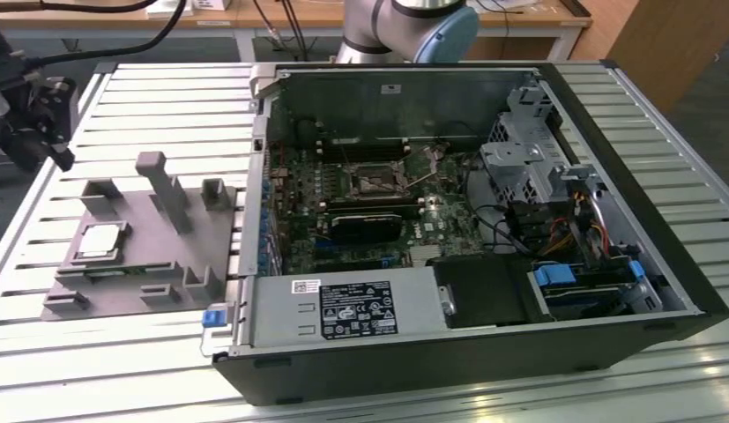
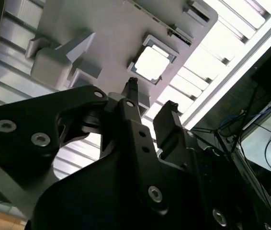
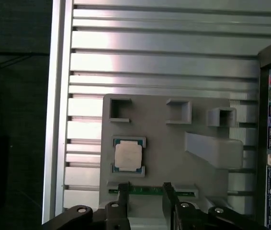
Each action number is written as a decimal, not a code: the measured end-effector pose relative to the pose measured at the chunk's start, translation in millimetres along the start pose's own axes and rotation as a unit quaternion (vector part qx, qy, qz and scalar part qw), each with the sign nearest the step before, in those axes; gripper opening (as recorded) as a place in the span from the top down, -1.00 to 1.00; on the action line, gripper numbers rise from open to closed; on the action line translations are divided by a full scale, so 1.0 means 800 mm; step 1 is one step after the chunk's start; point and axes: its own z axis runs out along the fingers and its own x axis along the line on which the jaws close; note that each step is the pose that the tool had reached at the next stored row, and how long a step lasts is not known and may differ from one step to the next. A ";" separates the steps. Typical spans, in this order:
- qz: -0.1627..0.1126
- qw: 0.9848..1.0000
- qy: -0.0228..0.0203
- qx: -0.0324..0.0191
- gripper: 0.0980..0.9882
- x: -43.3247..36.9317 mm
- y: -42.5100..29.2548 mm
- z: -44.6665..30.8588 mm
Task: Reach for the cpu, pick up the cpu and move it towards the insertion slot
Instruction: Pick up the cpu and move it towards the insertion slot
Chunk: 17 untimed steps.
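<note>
The cpu (image 1: 100, 240) (image 2: 152, 63) (image 3: 128, 155) is a small silvery square chip. It lies flat in a recess of the grey plastic fixture (image 1: 141, 238) (image 3: 166, 146), to the exterior view's left of the computer case. My gripper (image 3: 146, 191) (image 2: 151, 98) hangs above the fixture, well short of the chip. It is open, with nothing between its black fingers (image 3: 123, 192). The insertion slot (image 1: 373, 179) is a dark square socket with a metal frame, on the green board inside the open case.
The open black computer case (image 1: 458, 361) fills the middle and right of the slatted metal table (image 1: 141, 97). Grey blocks (image 1: 162, 181) stand up from the fixture beside the chip. A green memory stick (image 3: 186, 193) lies in a fixture slot. My arm's black wrist (image 1: 35, 106) sits at the far left.
</note>
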 end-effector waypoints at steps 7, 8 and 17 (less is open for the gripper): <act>0.000 1.000 0.000 0.000 -0.22 0.002 -0.0018 0.0160; 0.000 1.000 0.000 0.000 -0.36 0.003 -0.0024 0.0182; 0.000 1.000 0.000 0.000 -0.63 0.007 -0.0077 0.0385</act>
